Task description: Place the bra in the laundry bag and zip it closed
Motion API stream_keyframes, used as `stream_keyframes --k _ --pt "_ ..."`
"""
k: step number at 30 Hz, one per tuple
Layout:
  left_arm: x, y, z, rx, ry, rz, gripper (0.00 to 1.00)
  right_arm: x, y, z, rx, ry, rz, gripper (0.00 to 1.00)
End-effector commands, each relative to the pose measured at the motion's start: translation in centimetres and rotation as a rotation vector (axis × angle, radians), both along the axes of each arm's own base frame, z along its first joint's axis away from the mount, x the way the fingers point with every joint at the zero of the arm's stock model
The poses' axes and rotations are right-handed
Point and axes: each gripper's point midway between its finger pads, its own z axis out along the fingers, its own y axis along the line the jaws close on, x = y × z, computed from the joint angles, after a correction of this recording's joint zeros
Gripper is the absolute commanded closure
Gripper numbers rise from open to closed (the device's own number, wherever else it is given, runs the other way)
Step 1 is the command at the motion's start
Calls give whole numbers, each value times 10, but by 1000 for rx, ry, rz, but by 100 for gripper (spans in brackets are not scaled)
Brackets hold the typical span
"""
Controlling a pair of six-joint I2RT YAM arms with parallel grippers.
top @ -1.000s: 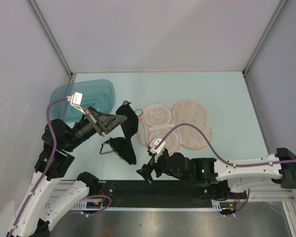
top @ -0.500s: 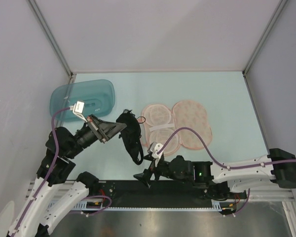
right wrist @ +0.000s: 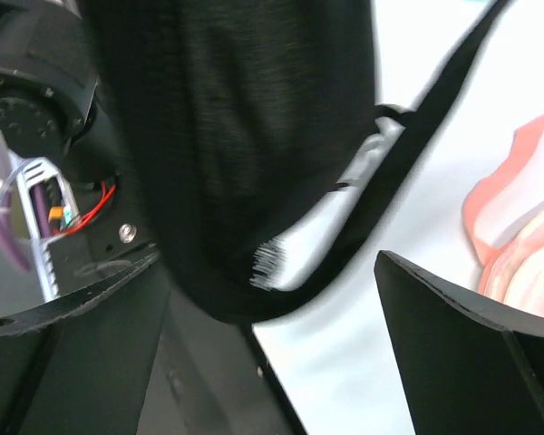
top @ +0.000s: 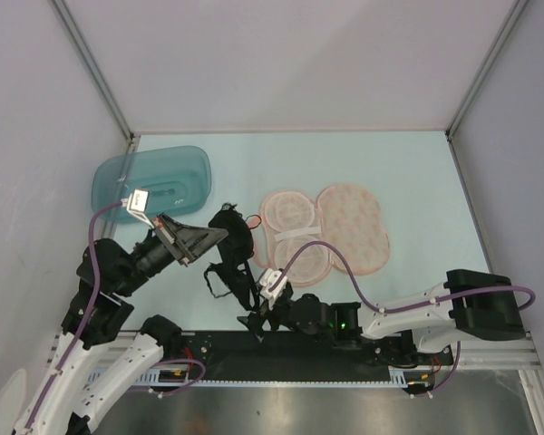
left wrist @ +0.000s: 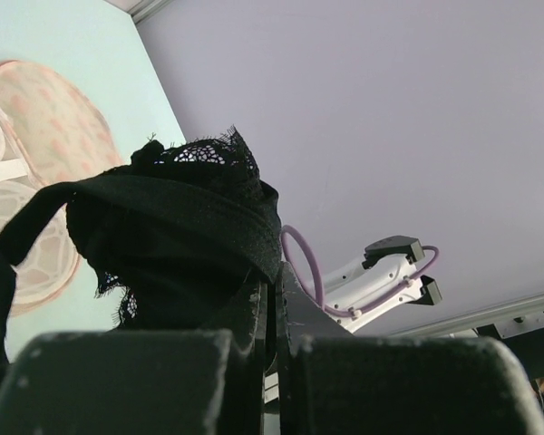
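The black bra [top: 232,256] hangs off the table, pinched at its top by my left gripper [top: 219,233], which is shut on it. In the left wrist view the bra [left wrist: 177,227] drapes over the closed fingers of the left gripper [left wrist: 276,294]. My right gripper [top: 253,322] is open, with the bra's lower end and a strap [right wrist: 236,136] hanging just beyond its spread fingertips [right wrist: 272,317]. The peach laundry bag [top: 340,227] lies open and flat on the table to the right of the bra. It also shows in the left wrist view [left wrist: 36,118] and at the right wrist view's edge [right wrist: 526,217].
A teal translucent tub [top: 154,177] stands at the back left of the table. The black base rail [top: 218,349] runs along the near edge under the right gripper. Grey walls close in the table on three sides.
The left gripper has lowered the bra a little. The right arm has swung left and nearer, under the bra's hanging end.
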Motion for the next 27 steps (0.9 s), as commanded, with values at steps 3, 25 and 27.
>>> stream_keyframes --k 3,25,27 --pt "-11 4 20 -58 19 -9 100 11 18 39 149 -50 -80 10" --pt "1 72 -108 372 158 327 13 -28 -108 33 -298 292 61 100" --pt "-4 67 -104 419 93 261 13 -34 -124 36 -340 341 88 100"
